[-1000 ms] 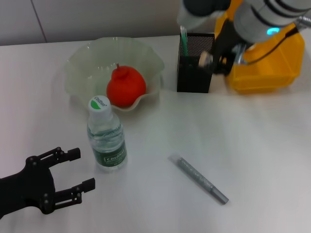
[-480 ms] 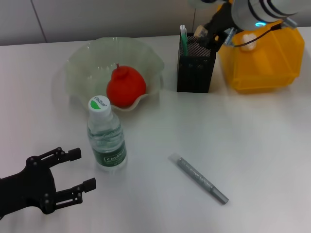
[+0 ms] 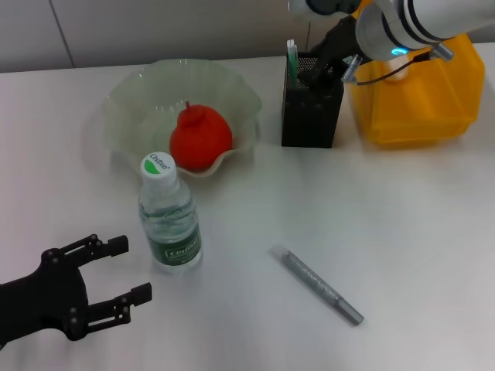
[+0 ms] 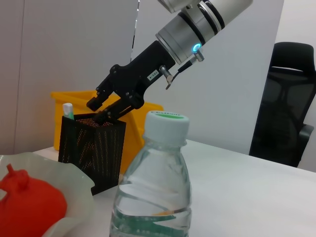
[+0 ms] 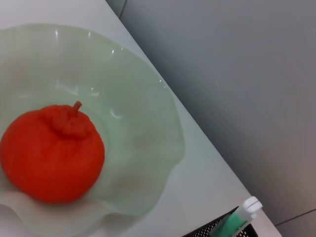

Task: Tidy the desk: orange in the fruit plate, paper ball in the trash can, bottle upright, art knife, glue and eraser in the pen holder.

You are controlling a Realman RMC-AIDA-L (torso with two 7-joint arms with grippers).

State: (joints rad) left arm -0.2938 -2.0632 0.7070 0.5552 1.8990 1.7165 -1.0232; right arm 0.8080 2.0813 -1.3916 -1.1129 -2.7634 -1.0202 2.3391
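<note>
black left gripper point(image 3: 116, 297); white black-banded right arm point(image 3: 402, 23), cyan light, black gripper point(image 4: 106, 106)

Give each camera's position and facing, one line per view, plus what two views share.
Head: above the desk, looking down at the bottle; left gripper near, right gripper over the pen holder.
Left wrist: low, facing the bottle and right gripper; own gripper unseen.
Right wrist: high, looking down on the orange; own gripper unseen.
Shared: orange, fruit plate.

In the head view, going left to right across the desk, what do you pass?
Black left gripper → clear water bottle → grey art knife → yellow plastic trash can.
</note>
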